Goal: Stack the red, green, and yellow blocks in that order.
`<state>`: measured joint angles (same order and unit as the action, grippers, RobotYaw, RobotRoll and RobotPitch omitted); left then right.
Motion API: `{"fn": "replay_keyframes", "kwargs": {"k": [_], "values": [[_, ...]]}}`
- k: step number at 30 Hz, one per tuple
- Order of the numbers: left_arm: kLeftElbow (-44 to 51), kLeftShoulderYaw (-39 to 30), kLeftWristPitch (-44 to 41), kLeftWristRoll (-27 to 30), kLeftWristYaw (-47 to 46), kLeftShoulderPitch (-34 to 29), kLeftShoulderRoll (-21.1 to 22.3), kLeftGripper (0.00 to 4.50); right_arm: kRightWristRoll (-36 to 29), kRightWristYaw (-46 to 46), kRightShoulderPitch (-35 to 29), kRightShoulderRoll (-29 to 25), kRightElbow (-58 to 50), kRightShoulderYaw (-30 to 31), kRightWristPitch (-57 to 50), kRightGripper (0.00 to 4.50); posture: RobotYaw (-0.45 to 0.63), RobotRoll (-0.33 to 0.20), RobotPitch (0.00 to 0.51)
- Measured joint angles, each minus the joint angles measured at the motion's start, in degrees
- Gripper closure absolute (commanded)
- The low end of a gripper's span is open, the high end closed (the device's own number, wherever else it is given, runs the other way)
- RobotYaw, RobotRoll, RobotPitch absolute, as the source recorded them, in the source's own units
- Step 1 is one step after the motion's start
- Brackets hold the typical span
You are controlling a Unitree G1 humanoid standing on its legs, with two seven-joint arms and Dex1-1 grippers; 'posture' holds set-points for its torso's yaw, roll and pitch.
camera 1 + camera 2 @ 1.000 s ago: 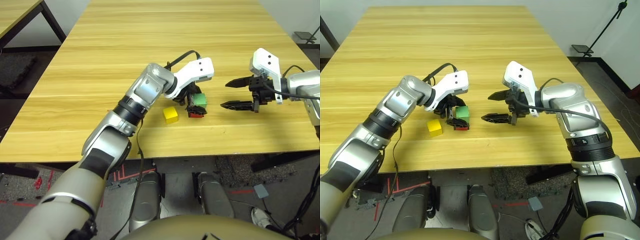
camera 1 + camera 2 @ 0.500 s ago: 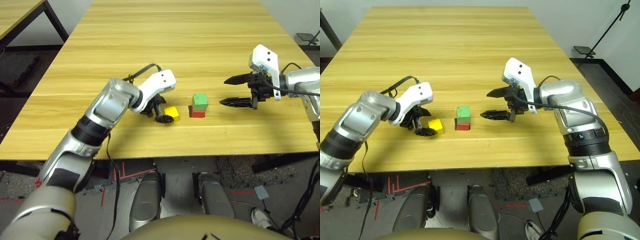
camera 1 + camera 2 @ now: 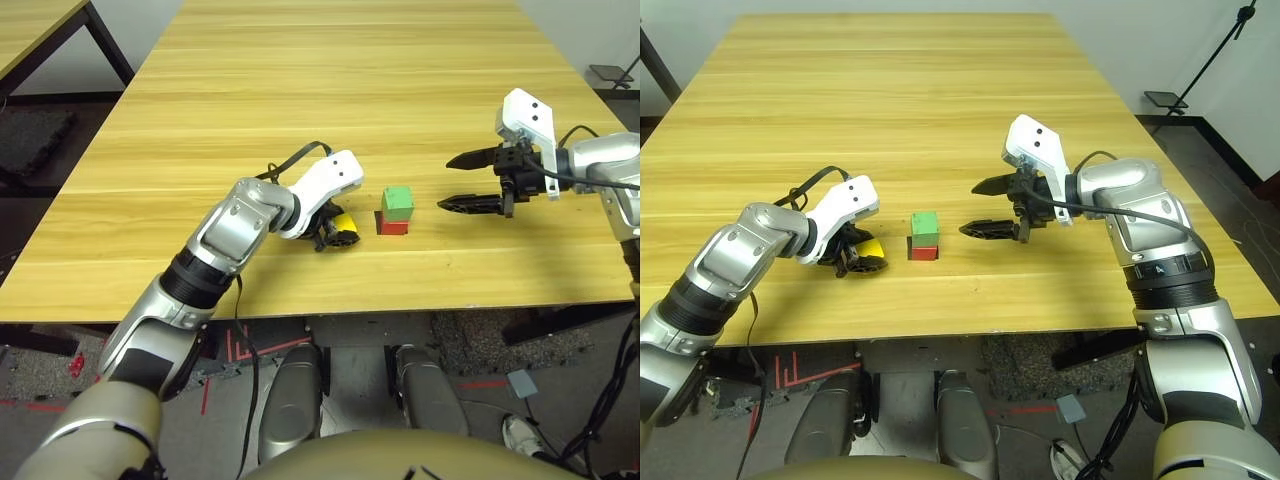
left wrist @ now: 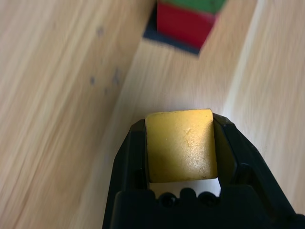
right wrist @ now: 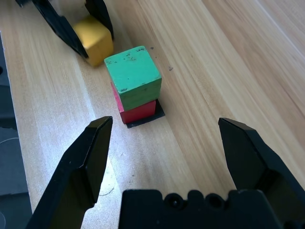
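On the wooden table (image 3: 300, 90), near its front edge, the work sits between the two arms. Largest of the pieces is the left arm, reaching in low with the left gripper (image 4: 179, 143) clenched on the yellow block (image 4: 180, 145); the wrist view shows the cube seated squarely between the two black fingers (image 4: 128, 152), which press on its opposite faces. The right gripper (image 5: 167, 143) hovers just beside the stack on the other side, its jaws spread wide and holding nothing.

Between them stands the half-built tower: the green block (image 5: 133, 75) rests on the red block (image 5: 137, 112), which sits on a flat black square patch (image 5: 157, 114). The green cube looks twisted a little against the red one and overhangs slightly on one side, so the top face offered to the yellow is not perfectly aligned.

The step in hand appears to be lifting the yellow cube and setting it on the green. To do it well, the cube should rise clear above the green top before travelling sideways, so a finger does not clip the tower. It should then come straight down, centred over the green face and turned to match it, and be released only once it rests flat. The right gripper would do best keeping clear of the stack.
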<state>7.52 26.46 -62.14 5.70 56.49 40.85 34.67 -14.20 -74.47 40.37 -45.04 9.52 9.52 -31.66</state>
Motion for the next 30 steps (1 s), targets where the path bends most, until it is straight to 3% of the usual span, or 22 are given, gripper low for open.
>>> {"fn": "replay_keyframes", "kwargs": {"k": [6,10,15,24,30], "values": [[0.9,-0.1,-2.8,3.1,1.5,8.0,0.4,2.56,-0.5,-0.8,-1.0,-0.7,-2.9,0.0,-0.9,0.0,0.15,-0.099,0.067],[0.8,-0.6,-4.7,5.8,2.5,16.2,-1.5,2.56,-0.6,-0.8,-2.1,-1.5,-4.0,-0.2,-1.3,0.0,0.15,-0.085,0.064],[-1.9,-0.6,-5.9,8.6,3.1,22.2,-5.3,2.56,-0.6,-0.7,-3.2,-1.6,-4.7,-0.4,-2.0,0.0,0.14,-0.079,0.062],[-17.4,2.6,1.1,8.0,3.3,25.9,-13.2,2.56,-0.8,0.1,-3.8,-1.5,-6.5,-1.1,-3.3,0.0,0.1,-0.069,0.062],[-24.5,3.7,8.6,5.0,4.1,26.3,-14.7,2.56,-1.8,0.9,-5.2,-1.5,-7.5,-1.2,-4.4,0.0,0.08,-0.07,0.074]]}}
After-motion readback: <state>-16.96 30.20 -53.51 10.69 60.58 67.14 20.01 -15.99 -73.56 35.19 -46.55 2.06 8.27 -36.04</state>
